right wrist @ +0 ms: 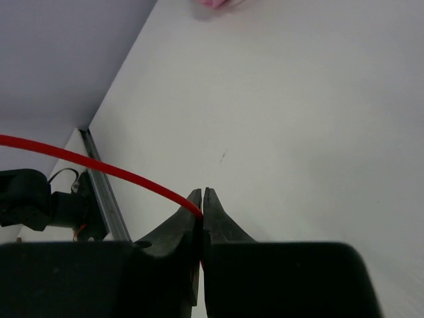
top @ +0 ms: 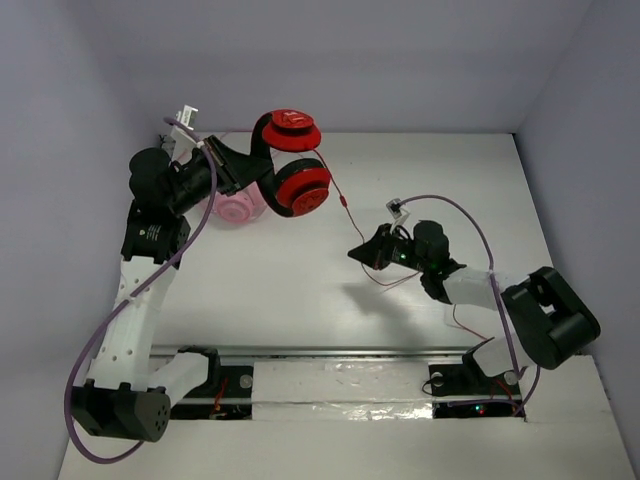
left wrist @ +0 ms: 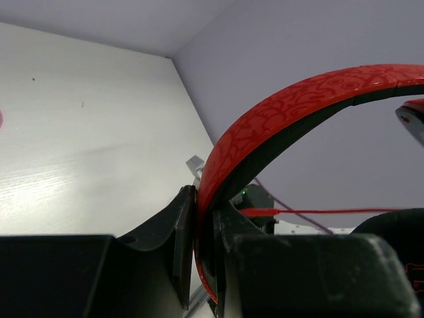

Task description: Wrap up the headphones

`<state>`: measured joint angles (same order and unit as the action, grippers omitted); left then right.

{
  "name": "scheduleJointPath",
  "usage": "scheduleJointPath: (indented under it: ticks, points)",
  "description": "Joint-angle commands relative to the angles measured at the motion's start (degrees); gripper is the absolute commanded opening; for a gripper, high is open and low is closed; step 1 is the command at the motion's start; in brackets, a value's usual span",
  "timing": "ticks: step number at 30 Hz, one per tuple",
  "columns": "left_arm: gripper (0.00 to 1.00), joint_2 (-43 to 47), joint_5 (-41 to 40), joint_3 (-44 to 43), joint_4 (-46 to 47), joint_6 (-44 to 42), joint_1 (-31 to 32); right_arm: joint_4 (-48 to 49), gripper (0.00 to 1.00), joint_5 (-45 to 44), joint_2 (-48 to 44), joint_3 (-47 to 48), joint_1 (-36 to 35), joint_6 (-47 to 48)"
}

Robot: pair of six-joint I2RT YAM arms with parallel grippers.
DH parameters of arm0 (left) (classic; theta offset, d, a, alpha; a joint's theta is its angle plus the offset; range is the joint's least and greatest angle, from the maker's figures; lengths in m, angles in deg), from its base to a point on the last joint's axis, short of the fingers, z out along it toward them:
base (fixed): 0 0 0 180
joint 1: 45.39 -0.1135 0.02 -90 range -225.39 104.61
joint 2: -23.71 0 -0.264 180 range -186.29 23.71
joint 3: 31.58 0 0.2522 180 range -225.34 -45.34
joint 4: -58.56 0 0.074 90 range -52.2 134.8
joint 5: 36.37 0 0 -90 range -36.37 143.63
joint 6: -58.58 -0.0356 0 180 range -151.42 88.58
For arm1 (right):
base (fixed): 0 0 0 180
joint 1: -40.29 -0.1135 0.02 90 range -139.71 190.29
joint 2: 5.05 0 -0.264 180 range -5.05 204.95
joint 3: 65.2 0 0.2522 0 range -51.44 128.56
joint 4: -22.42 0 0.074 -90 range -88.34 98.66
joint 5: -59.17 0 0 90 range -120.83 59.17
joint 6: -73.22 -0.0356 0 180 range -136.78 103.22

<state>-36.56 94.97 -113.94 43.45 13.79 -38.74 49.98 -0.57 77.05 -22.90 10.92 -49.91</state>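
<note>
The red headphones [top: 292, 160] hang above the table's far left, one ear cup [top: 292, 128] over the other [top: 303, 187]. My left gripper [top: 237, 165] is shut on their headband [left wrist: 291, 99], which stands pinched between the jaws of this gripper [left wrist: 204, 199]. The thin red cable [top: 340, 198] runs from the upper cup down and right to my right gripper [top: 362, 254]. In the right wrist view the cable [right wrist: 99, 165] comes in from the left and ends pinched between the tips of that gripper [right wrist: 203, 197], which is shut on it.
Pink headphones [top: 238, 208] lie on the table under the left wrist, near the left wall. A metal rail [top: 330, 352] runs along the near edge by the arm bases. Grey walls enclose the table on three sides.
</note>
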Motion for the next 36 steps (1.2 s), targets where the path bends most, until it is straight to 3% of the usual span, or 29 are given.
scheduleJointPath:
  ticks: [1, 4, 6, 12, 24, 28, 29, 36]
  points:
    - [0.00, -0.02, -1.18, 3.19, 10.21, 6.19, -0.06, 9.22, 0.00, -1.43, 0.86, -0.50, -0.43, -5.45]
    - [0.00, 0.06, -3.10, 8.73, 14.51, 9.88, -0.06, 6.07, 0.00, -5.44, -1.85, -1.03, -1.74, -5.81]
    - [0.00, 1.29, -6.26, 13.98, 18.72, 12.43, -0.06, -1.28, 0.00, -9.33, -3.79, -0.06, -2.44, -5.46]
    - [0.00, 1.91, -15.23, 23.76, 31.12, 23.07, 0.63, -14.93, 0.00, -20.23, -2.75, 5.91, -11.93, -2.65]
    - [0.00, 3.23, -23.93, 24.65, 32.63, 25.36, 2.22, -24.77, 0.00, -32.53, 6.91, 13.29, -30.72, -3.27]
    - [0.00, 3.67, -36.65, 20.19, 21.06, 14.93, 6.60, -31.03, 0.00, -38.77, 6.58, 17.34, -37.84, -2.74]
    - [0.00, 4.71, -44.86, 19.82, 19.38, 11.16, 8.01, -31.91, 0.00, -39.57, 6.05, 17.78, -39.00, -2.91]
    - [0.00, 4.73, -67.25, 17.36, 7.52, -2.20, 18.72, -45.67, 0.00, -47.31, -0.80, 21.03, -48.76, -4.66]
